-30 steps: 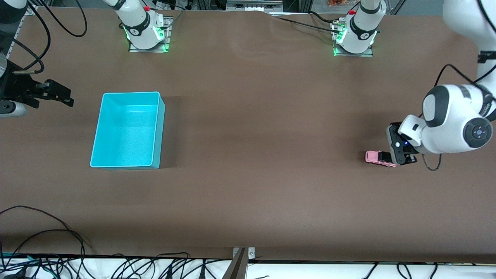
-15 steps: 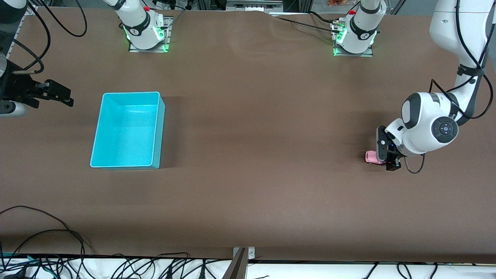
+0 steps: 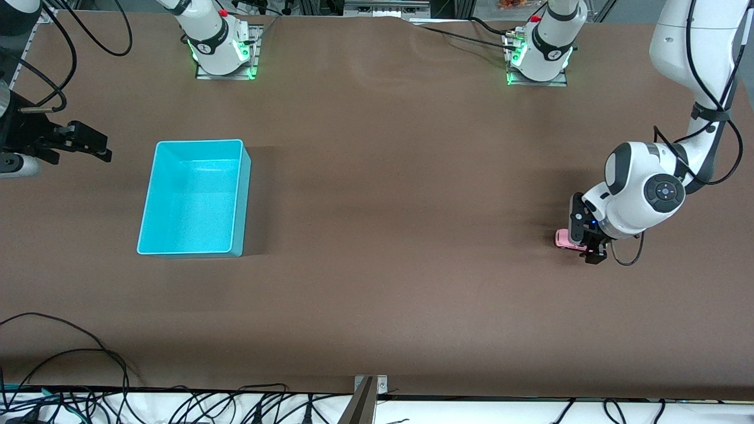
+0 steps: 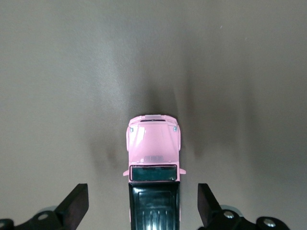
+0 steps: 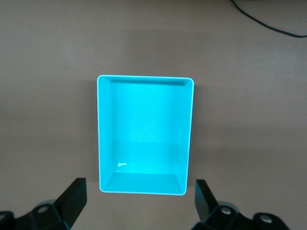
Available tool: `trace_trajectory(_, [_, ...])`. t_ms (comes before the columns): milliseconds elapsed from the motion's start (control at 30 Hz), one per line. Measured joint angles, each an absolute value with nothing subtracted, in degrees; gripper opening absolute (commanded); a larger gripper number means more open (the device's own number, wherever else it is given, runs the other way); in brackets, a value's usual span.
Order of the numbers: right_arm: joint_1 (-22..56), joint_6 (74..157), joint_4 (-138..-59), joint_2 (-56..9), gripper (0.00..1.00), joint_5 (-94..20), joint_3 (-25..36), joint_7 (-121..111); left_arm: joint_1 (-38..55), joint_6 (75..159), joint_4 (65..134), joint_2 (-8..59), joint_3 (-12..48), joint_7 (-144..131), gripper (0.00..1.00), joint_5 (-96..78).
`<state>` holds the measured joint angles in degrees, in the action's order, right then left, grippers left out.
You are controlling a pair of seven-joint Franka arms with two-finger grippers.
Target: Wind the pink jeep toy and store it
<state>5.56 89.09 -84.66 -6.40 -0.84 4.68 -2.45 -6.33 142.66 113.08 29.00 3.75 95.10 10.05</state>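
Pink jeep toy [image 3: 562, 238] rear hidden under left arm; cut off in wrist view.

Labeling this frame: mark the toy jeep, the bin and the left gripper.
toy jeep [image 4: 153, 143]: left wrist view, on its pink hood.
bin [image 3: 191, 200]: front view, on its bare floor.
left gripper [image 4: 143, 205]: left wrist view, midway between its open fingertips, around the jeep's black roof.

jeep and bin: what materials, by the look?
Pink jeep toy: glossy painted shell, plastic or die-cast, can't tell; soft highlights on the hood, shiny black roof. Turquoise bin: moulded plastic, smooth semi-gloss, with rounded corners and one uniform colour.
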Motion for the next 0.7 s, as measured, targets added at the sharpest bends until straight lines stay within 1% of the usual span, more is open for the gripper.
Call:
trace_trajectory(33, [5.55,89.09,-84.66,-6.4,1.0,-0.84,4.68,-2.45,-6.53,143.16,113.21,29.27,3.75,95.29,0.96,10.05])
trace_trajectory(67, [5.55,89.09,-84.66,-6.4,1.0,-0.84,4.68,-2.45,-6.78,143.7,113.35,29.6,3.75,95.59,0.87,10.05])
trace_trajectory(100, [5.55,89.09,-84.66,-6.4,1.0,-0.84,4.68,-2.45,-6.96,144.09,113.44,29.83,3.74,95.87,0.73,10.05])
trace_trajectory(133, [5.55,89.09,-84.66,-6.4,1.0,-0.84,4.68,-2.45,-7.12,144.37,113.5,30.0,3.74,96.09,0.56,10.05])
trace_trajectory(167, [5.55,89.09,-84.66,-6.4,1.0,-0.84,4.68,-2.45,-7.25,144.66,113.55,30.15,3.74,96.32,0.42,10.06])
trace_trajectory(233, [5.55,89.09,-84.66,-6.4,1.0,-0.84,4.68,-2.45,-7.44,145.24,113.6,30.37,3.74,97.19,0.26,10.07])
trace_trajectory(333, [5.55,89.09,-84.66,-6.4,1.0,-0.84,4.68,-2.45,-7.49,145.61,113.61,30.57,3.75,97.95,0.08,10.07])
trace_trajectory(400, [5.55,89.09,-84.66,-6.4,1.0,-0.84,4.68,-2.45,-7.49,145.61,113.65,30.63,3.75,98.17,0.07,10.07])
trace_trajectory(700, [5.55,89.09,-84.66,-6.4,1.0,-0.85,4.69,-2.45,-7.43,145.61,113.67,30.6,3.84,94.29,0.06,10.07])
